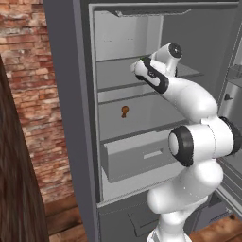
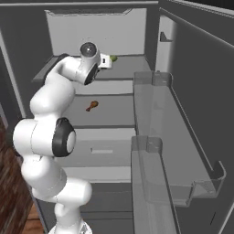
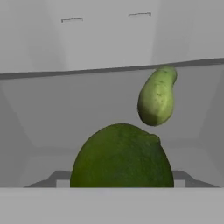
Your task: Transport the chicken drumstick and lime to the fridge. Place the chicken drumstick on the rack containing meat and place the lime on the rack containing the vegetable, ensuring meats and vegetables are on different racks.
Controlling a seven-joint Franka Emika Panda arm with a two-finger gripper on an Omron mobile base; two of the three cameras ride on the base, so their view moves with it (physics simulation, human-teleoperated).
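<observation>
Gripper [image 2: 108, 61] closed around the lime [image 3: 121, 156], over the upper shelf [image 2: 132, 61]

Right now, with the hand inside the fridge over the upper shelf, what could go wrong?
1. The lime sits close in front of the hand camera, near a pale green vegetable on the upper shelf. Pushing further in might knock that vegetable.
2. The lime is round, so it may roll once released.
3. The forearm is deep in the fridge. Pulling back carelessly could clip the door racks.
</observation>
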